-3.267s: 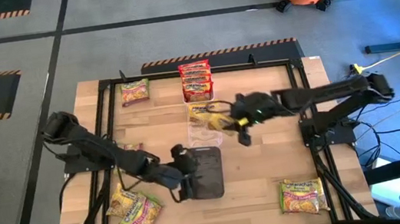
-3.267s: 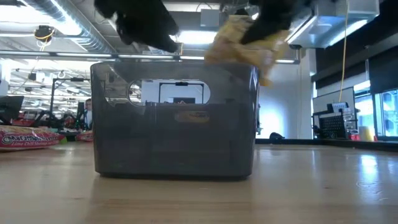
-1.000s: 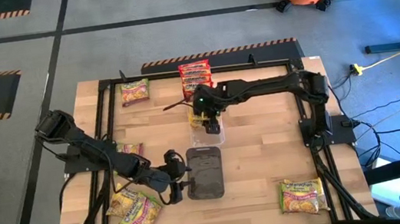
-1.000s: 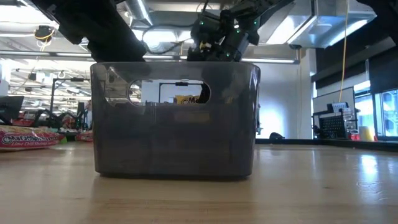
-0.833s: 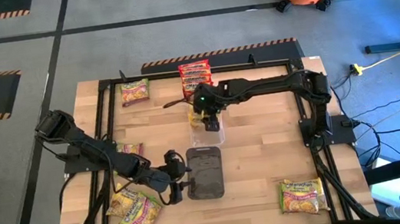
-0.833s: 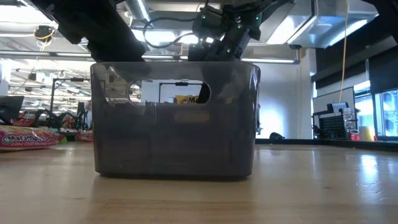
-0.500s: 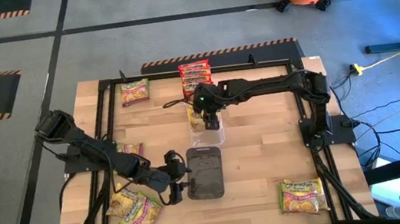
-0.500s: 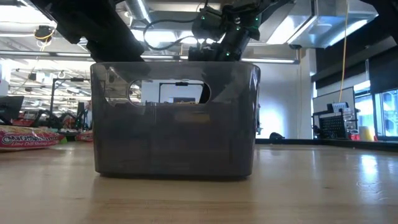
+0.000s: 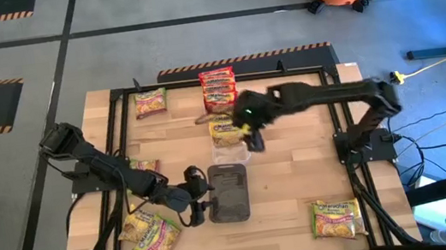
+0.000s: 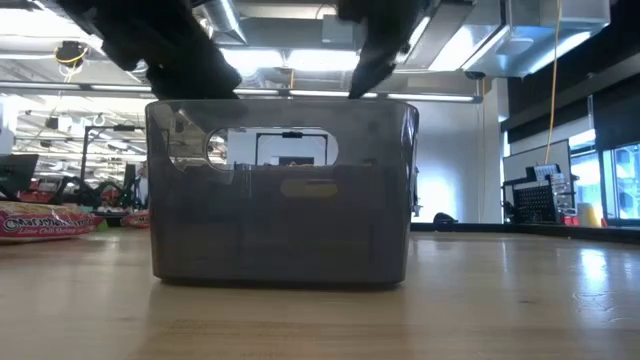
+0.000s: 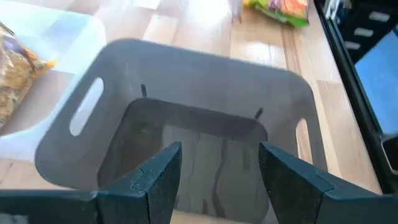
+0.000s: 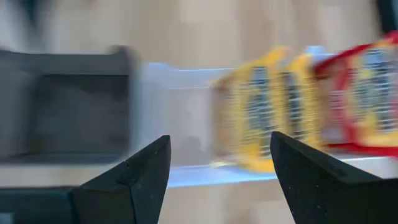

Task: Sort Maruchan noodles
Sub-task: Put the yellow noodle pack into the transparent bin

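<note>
Yellow crinkly ramen packets (image 9: 223, 127) stand upright in clear plastic bin (image 9: 233, 152) at table centre, long axis across bin. Right gripper (image 9: 253, 141) just beside, fingers spread, empty. Left gripper (image 9: 202, 198) open, empty, at dark grey bin (image 9: 229, 195); nearest loose packets (image 9: 149, 230) lie behind it.

We could read some text; the packet (image 10: 45, 222) at the tabletop's (image 10: 500, 300) edge carried the words 'Maruchan' and 'Lime Chili Shrimp'.

Overhead looks straight down, low camera level and close in front of the dark bin (image 9: 228, 192), both wrists share it
</note>
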Controlling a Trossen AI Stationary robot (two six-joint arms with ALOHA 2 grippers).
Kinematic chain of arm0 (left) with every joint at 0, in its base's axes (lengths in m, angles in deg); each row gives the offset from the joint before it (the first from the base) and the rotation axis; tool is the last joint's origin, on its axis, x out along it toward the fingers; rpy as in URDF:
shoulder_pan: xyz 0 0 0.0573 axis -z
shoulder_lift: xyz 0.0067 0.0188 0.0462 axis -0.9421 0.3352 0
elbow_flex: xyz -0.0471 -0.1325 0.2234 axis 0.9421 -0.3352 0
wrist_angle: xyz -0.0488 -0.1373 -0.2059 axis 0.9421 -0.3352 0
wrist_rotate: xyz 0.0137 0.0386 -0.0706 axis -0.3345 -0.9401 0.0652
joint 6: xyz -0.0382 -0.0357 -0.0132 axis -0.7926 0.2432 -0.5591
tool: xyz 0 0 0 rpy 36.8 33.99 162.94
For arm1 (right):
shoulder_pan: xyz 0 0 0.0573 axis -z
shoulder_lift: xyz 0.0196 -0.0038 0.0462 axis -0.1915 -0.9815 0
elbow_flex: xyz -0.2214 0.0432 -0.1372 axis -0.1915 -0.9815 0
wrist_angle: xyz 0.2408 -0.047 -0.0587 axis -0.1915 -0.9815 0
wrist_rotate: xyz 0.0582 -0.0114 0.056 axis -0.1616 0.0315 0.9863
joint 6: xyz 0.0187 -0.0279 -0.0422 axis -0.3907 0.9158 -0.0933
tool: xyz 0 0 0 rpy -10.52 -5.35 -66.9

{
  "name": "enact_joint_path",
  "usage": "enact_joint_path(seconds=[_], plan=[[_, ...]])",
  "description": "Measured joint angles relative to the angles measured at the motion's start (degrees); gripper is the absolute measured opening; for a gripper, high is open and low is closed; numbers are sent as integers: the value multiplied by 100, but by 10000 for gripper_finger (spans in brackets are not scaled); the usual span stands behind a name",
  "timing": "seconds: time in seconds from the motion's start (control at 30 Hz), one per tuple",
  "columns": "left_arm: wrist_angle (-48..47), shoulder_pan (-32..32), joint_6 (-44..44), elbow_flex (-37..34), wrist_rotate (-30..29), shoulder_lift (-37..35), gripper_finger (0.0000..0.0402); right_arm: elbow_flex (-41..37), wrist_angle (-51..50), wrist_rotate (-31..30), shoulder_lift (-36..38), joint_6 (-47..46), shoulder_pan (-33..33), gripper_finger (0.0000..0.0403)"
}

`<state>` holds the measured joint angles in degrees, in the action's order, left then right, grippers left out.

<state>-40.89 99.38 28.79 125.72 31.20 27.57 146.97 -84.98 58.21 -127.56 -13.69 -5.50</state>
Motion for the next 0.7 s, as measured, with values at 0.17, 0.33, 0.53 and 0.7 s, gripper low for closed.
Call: enact_joint_path(seconds=[0.17, 0.33, 0.53, 0.7], plan=[[533, -164, -20, 0, -223, 37, 208, -1136, 414, 111, 826, -714, -1013, 252], [1130, -190, 300, 98, -75, 221, 208, -2649, 1634, -317, 1492, -1697, -2193, 252], [57, 51, 37, 914, 35, 455, 208, -3905, 3167, -648, 1678, -3091, -3436, 252], [-1764, 518, -1089, 1869, 12, 446, 208, -4161, 3537, -1160, 1641, -3990, -4278, 252]])
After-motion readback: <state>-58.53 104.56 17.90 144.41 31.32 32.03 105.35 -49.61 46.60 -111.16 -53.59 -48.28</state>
